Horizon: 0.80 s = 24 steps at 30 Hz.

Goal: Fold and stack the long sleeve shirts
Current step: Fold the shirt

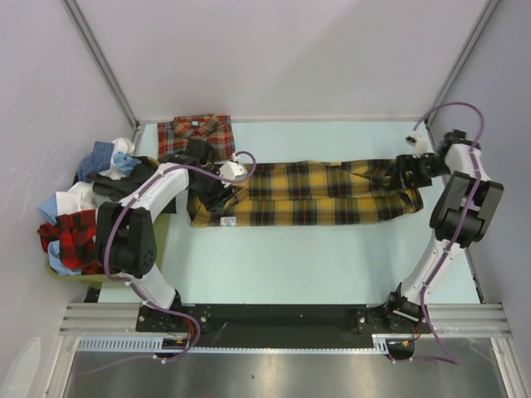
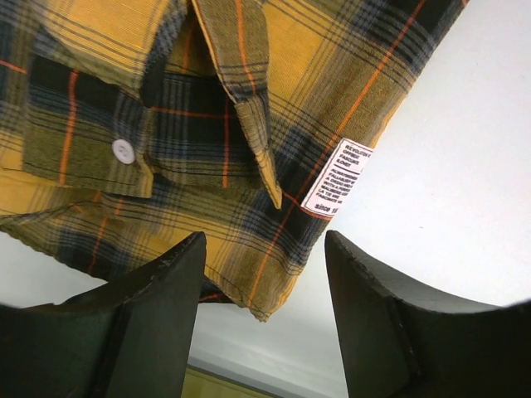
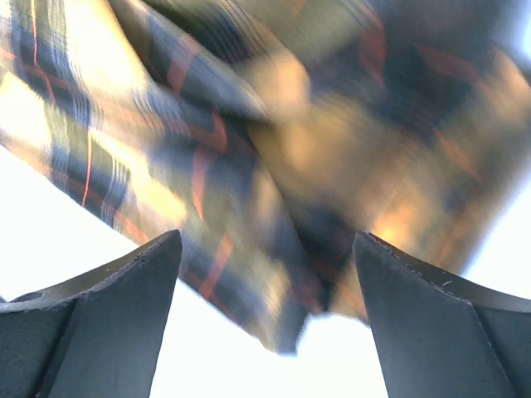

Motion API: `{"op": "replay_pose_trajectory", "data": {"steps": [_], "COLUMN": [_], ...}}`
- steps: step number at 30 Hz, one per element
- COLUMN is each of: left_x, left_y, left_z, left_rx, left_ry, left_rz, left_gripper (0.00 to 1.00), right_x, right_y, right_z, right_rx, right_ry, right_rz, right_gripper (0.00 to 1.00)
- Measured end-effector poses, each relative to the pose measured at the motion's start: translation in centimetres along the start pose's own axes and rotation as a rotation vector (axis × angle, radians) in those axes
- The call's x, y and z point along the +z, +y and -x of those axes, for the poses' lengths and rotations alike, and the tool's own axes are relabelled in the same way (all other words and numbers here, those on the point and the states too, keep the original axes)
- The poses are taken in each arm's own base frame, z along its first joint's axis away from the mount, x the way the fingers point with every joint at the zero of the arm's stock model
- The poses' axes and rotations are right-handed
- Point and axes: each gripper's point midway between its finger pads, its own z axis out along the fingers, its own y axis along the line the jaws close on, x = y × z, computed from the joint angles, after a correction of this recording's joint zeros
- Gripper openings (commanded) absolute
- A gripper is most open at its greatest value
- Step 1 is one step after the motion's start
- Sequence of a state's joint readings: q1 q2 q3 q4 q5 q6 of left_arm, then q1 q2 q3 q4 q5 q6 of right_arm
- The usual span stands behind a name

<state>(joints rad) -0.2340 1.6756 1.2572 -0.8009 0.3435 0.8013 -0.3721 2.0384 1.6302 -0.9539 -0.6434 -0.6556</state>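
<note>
The yellow-and-black plaid long sleeve shirt (image 1: 315, 192) lies folded into a long strip across the middle of the table. My left gripper (image 1: 217, 192) hovers over its hem end. In the left wrist view that gripper (image 2: 264, 236) is open, and the shirt's buttoned cuff, white label (image 2: 336, 177) and a hem corner show just beyond the fingertips, with no pinch on the cloth. My right gripper (image 1: 408, 174) is at the strip's right end. In the right wrist view it (image 3: 266, 240) is open, with blurred plaid cloth (image 3: 274, 149) past its fingers. The red-orange plaid shirt (image 1: 196, 133) lies folded at the back left.
A heap of mixed clothes (image 1: 79, 207) fills a yellow-green bin (image 1: 166, 236) off the table's left side. Metal frame posts (image 1: 104, 62) rise at the back corners. The pale table (image 1: 307, 265) runs to the arm bases at the near edge.
</note>
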Motion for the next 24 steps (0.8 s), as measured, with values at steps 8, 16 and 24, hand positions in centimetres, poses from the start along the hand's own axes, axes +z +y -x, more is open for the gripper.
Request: {"op": "replay_pose_trajectory", "data": {"steps": [8,16,24], "left_x": [0.8,2.1,2.4], "left_y": [-0.5,-0.9,-0.8], "left_z": [-0.7,-2.1,-3.7], "left_rx": [-0.009,-0.021,-0.042], "left_ry": [0.015,0.058,0.097], "left_rz": [-0.023,-0.059,-0.068], "left_gripper": [0.66,0.68,0.68], "right_x": [-7.3,-4.7,-3.0], "right_y": [-3.9,-0.5,0.7], "right_z": [-5.3,-5.1,-4.4], "right_rx": [0.134,0.003,-0.126], "right_ry": [-0.096,-0.083,-0.057], "right_rz": [0.024,0.143,0.169], "right_gripper": [0.87,0.83,0.61]}}
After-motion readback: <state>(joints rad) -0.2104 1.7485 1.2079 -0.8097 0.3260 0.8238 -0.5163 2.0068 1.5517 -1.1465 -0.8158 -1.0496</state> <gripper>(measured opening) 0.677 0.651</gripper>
